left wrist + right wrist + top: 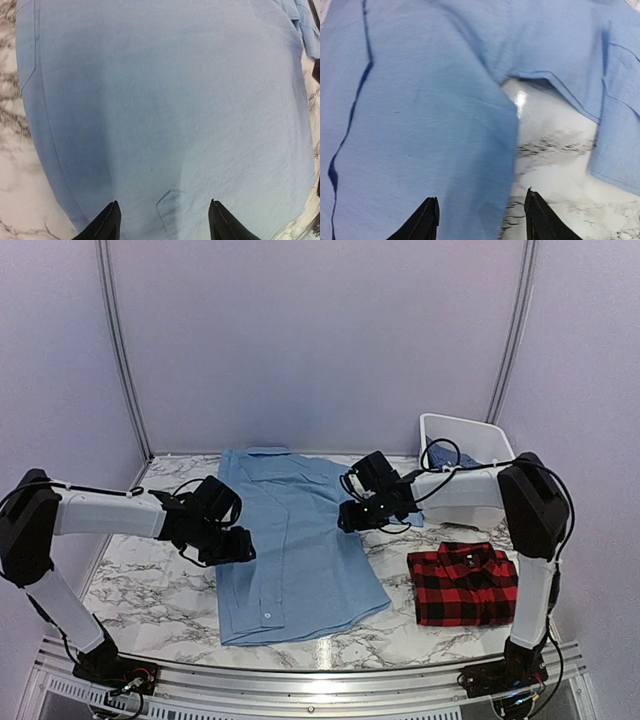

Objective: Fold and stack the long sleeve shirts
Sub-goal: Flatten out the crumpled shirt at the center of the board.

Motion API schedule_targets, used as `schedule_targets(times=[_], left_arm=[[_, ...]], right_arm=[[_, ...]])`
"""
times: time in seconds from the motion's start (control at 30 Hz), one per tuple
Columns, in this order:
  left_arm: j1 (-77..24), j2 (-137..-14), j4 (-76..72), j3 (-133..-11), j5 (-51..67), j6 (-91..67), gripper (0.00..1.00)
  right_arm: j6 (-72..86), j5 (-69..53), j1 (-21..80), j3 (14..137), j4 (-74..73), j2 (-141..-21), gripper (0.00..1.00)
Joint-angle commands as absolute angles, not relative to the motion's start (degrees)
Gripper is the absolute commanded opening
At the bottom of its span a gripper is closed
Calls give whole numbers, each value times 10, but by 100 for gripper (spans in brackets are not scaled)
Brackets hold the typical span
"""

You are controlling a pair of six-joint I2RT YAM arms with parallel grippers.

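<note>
Light blue shirt (300,550) is spread out flat mid-table on the marble table (150,590), collar at 12 o'clock. Left gripper (164,220) sits over its 9 o'clock side and right gripper (481,217) straddles its 3 o'clock edge, both with fingers spread wide and nothing pinched. Plaid shirt (463,583) lies folded at 4 o'clock, white bin (480,432) at 2 o'clock.

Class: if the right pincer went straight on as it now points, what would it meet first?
Most likely the light blue shirt, whose edge lies just ahead of the right pincer; depth is unclear.
</note>
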State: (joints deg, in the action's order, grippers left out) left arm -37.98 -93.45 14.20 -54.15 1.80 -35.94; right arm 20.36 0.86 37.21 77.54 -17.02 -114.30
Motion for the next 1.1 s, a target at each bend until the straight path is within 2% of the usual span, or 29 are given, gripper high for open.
schedule_targets(times=[0.0, 0.27, 0.67, 0.73, 0.9, 1.07], left_arm=[[-418, -893, 218, -489, -57, -434, 63], [-487, -846, 217, -429, -40, -514, 62], [-508, -879, 213, -444, -37, -523, 46], [-509, -884, 213, -449, -41, -520, 42], [-511, -880, 214, -463, -55, -518, 21], [-511, -861, 226, -470, -88, -522, 9]], right_arm=[[186, 23, 413, 827, -180, -1139, 55], [182, 10, 442, 853, -171, -1175, 55], [190, 6, 450, 841, -155, -1198, 54], [190, -12, 450, 837, -151, -1198, 54], [191, -14, 450, 828, -147, -1199, 54], [191, -15, 450, 818, -142, -1202, 53]])
